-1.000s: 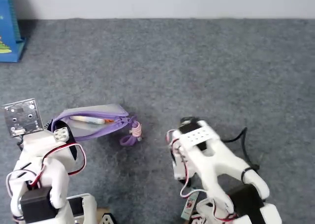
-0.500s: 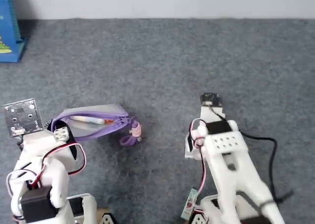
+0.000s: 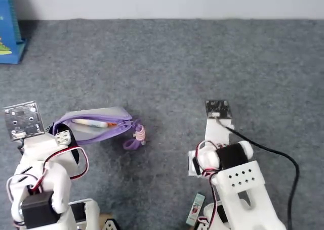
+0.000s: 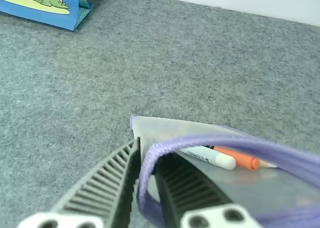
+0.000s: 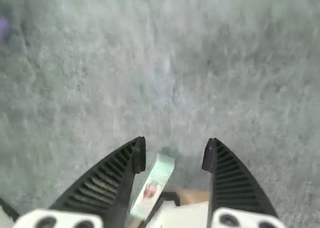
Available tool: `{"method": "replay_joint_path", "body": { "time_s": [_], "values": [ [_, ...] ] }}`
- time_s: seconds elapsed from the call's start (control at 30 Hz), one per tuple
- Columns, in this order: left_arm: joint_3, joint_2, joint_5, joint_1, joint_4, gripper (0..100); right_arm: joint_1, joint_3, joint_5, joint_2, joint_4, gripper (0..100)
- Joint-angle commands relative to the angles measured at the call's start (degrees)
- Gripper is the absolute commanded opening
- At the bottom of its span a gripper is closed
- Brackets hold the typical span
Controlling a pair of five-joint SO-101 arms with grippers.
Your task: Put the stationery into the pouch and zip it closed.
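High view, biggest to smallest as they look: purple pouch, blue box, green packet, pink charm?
1. purple pouch
2. blue box, though the frame edge cuts it off
3. green packet and pink charm: both small and close in size, so I won't rank one over the other.

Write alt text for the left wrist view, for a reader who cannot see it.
The left gripper pinches the purple zipper rim of the open pouch, which lies on grey carpet. Inside the pouch lie a white marker and an orange pen; a blue box stands farther off.
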Motion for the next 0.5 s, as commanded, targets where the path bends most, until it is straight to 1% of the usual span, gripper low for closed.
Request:
{"method": "replay_joint_path", "body": {
  "time_s": [0.0, 0.17, 0.47],
  "values": [
    [0.13, 0.7, -0.53, 0.26, -1.32, 1, -0.92, -2.73, -1.41, 1.1, 1.19, 18.6],
    [0.13, 0.7, -0.53, 0.18, -1.32, 1, -2.51, -2.46, -1.76, 9.45, -0.13, 18.6],
    [0.22, 0.7, -0.53, 0.18, -1.32, 1, -2.59, -2.81, -1.85, 32.22, -4.79, 18.6]
  ]
}}
